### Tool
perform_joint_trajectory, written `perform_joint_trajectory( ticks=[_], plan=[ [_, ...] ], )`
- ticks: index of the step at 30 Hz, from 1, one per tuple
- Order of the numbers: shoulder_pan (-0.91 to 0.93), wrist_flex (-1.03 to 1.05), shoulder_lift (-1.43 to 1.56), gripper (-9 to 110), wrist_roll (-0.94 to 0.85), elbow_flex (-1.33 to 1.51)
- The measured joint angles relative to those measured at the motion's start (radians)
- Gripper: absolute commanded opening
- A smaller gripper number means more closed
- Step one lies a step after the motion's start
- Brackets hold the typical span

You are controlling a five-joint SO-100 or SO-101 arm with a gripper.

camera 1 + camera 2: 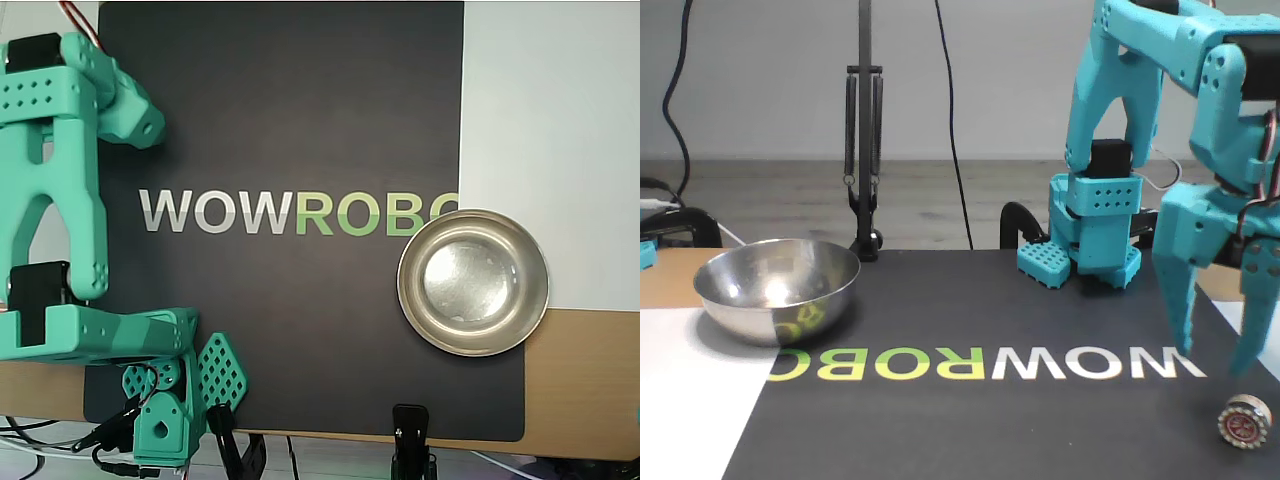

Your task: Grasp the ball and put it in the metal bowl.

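The metal bowl sits empty at the mat's right edge in the overhead view and at the left in the fixed view. The ball is out of view in both frames. My teal gripper hangs open over the mat's right end in the fixed view, tips pointing down, nothing between them. Just below and right of its tips lies a small round disc-like thing with a red face and pale rim. From overhead, the arm covers the mat's left edge and hides the fingertips.
A black mat printed WOWROBO covers most of the table. The arm's base stands at the mat's far edge in the fixed view. A lamp clamp and spring arm rise behind the bowl. Cables trail at the lower left overhead.
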Motion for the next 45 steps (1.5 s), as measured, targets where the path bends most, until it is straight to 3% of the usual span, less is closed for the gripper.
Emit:
perform_joint_trajectory(
  ticks=[45],
  plan=[
    [-0.038, -0.054, -0.115, 48, -0.002, -0.006]
  ],
)
